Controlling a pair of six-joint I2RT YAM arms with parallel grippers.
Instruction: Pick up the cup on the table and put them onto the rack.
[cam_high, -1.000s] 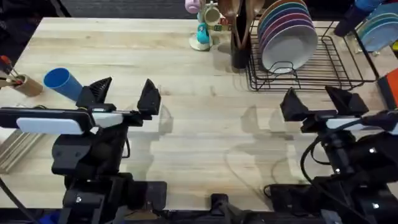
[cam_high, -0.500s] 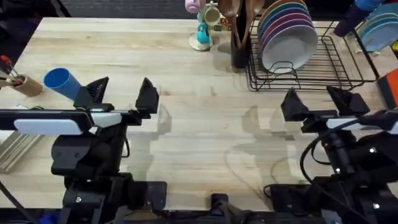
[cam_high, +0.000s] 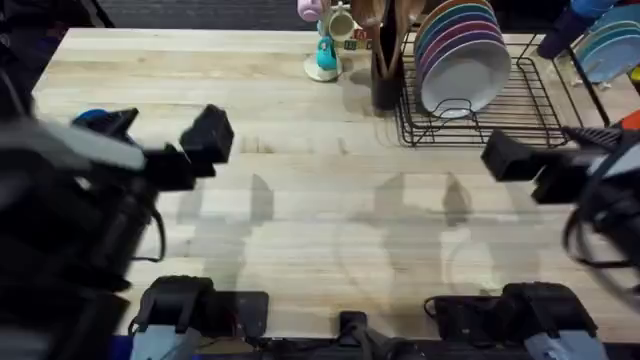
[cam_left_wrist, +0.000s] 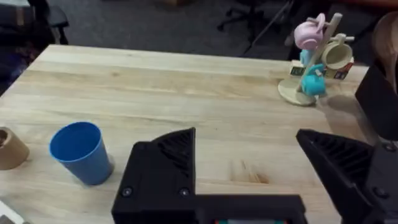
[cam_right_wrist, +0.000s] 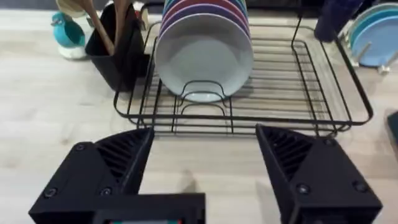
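Observation:
The blue cup (cam_left_wrist: 79, 152) stands upright on the wooden table (cam_high: 330, 200) at the far left, and in the overhead view the cup (cam_high: 90, 117) is mostly hidden behind my left arm. My left gripper (cam_high: 165, 135) hangs open above the table just right of the cup, with nothing between its fingers; the left wrist view shows the gripper (cam_left_wrist: 255, 168) the same way. The black wire rack (cam_high: 520, 110) sits at the back right. My right gripper (cam_high: 555, 150) is open and empty, raised in front of the rack (cam_right_wrist: 311, 93); its wrist view also shows this gripper (cam_right_wrist: 208, 168).
Several coloured plates (cam_right_wrist: 202, 56) stand in the rack's left half. A black utensil holder (cam_high: 385, 80) is beside the rack. A mug tree (cam_left_wrist: 314, 62) stands at the back middle. A tan pen holder stands left of the cup.
Both arms have risen toward the camera and look larger and blurred. The left gripper moved left and farther back, closer to the cup. The right gripper shifted right.

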